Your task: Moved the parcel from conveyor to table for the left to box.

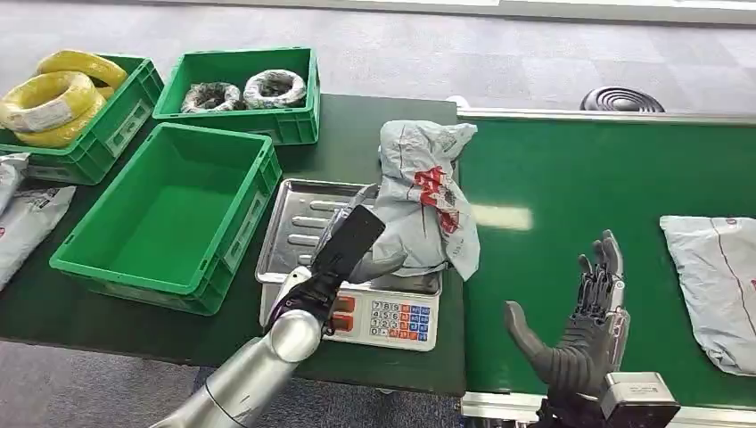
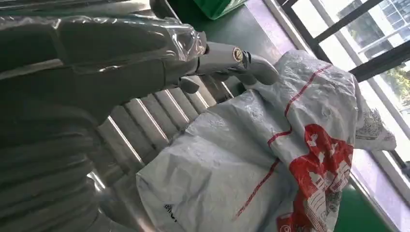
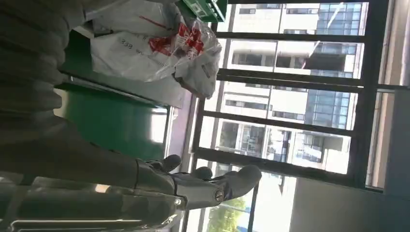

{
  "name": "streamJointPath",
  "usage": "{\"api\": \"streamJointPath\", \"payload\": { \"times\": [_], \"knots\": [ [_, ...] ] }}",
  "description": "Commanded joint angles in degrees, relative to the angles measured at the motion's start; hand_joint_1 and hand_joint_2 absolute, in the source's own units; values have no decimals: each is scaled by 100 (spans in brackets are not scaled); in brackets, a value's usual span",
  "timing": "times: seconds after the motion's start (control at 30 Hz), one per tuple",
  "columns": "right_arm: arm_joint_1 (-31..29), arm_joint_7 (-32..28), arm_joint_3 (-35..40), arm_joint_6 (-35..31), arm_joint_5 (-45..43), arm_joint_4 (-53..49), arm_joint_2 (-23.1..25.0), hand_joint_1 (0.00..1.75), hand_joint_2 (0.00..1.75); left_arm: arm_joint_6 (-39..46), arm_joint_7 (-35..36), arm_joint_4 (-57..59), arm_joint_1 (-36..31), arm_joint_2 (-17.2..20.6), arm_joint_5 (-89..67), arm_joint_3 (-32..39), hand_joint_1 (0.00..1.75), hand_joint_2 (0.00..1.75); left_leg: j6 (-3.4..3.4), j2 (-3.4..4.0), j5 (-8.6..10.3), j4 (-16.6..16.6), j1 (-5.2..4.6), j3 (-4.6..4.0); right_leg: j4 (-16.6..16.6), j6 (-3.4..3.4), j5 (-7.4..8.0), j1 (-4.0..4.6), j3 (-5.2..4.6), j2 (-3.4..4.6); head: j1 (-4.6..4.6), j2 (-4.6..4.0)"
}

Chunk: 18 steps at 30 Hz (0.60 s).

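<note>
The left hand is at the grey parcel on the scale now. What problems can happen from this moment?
1. The left hand meets the grey parcel only at its near side, and the soft bag stands crumpled on the scale tray. It may slip or sag when lifted.
2. Part of the parcel hangs past the tray toward the conveyor, so it could catch or tip there.
3. The empty green crate lies left of the tray; a loose grip may drop the parcel short.

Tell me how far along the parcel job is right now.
Done: the grey parcel is off the green conveyor and on the scale tray. In hand: the left robot hand is touching it, though a firm grip isn't clear. The right robot hand is open over the belt. Left: moving it into the empty green crate; another parcel waits on the belt.
</note>
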Motion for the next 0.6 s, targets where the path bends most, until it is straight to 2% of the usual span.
{"api": "streamJointPath", "payload": {
  "times": [0.03, 0.3, 0.5, 0.6],
  "knots": [
    [-83, 28, 21, 24, -4, 56, 22, 0, 175, -31, 29, 324, -125, 108, 20, -332, 0, 175, 5, 7, 9, -15, -1, 7, -12, -13, 9, 3, 5, -3, 0, 0],
    [-131, 13, 34, 239, -57, 152, -26, 0, 175, 210, -38, 947, -215, 61, -25, -436, 0, 175, 4, 6, 4, -9, 0, 7, -8, -9, 5, 2, 6, -1, 0, 0],
    [-165, -44, 121, 285, -91, 169, 42, 0, 175, 918, -29, 2249, -494, -177, -697, -553, 0, 175, 6, 4, 9, -15, 2, 10, -16, -14, 10, 5, 11, -6, 0, 0],
    [-165, -44, 121, 285, -91, 169, 42, 0, 175, 918, -29, 2249, -494, -177, -697, -553, 0, 175, 6, 4, 9, -15, 2, 10, -16, -14, 10, 5, 11, -6, 0, 0]
  ]
}}
